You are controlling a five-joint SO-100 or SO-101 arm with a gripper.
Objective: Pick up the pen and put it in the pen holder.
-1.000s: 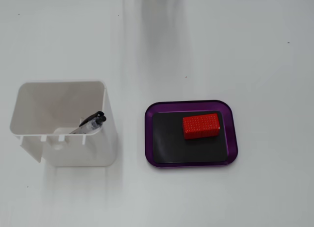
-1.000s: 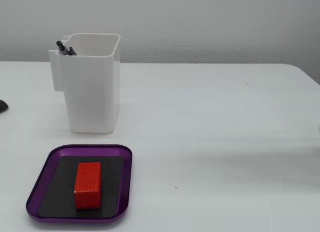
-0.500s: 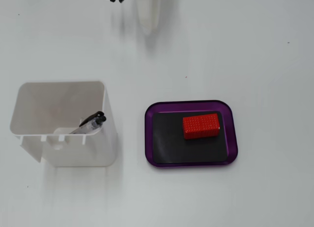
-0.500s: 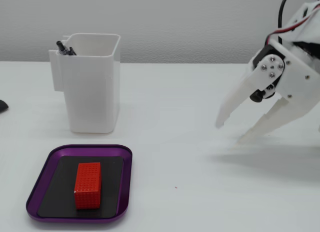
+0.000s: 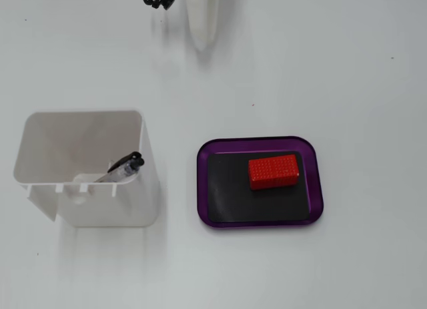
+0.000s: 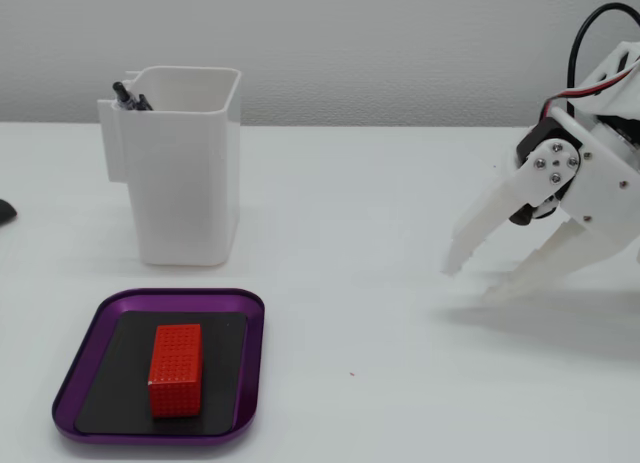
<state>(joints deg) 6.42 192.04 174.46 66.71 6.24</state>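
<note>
One pen (image 5: 125,167) is accounted for, and it already stands inside the pen holder (image 5: 150,182), leaning against the holder's outer wall with its black clip end uppermost; in the side-on fixed view that black end (image 6: 128,95) pokes above the holder's left rim (image 6: 180,173). On this evidence the placing step appears complete, and nothing is left but for the arm to stay clear. No second pen shows on the bench (image 6: 380,213).

Just right of the pen holder in the top-down fixed view lies a purple-rimmed tray (image 5: 203,189) carrying a red block (image 5: 273,171); neither touches the holder. A small dark object (image 6: 4,211) sits at the left edge of the side-on view, too cropped to identify.

Well to the right of the pen holder in the side-on view, the gripper (image 6: 478,278) hovers low over the bench, fingers spread apart and holding nothing. Nothing stands between it and the holder.
</note>
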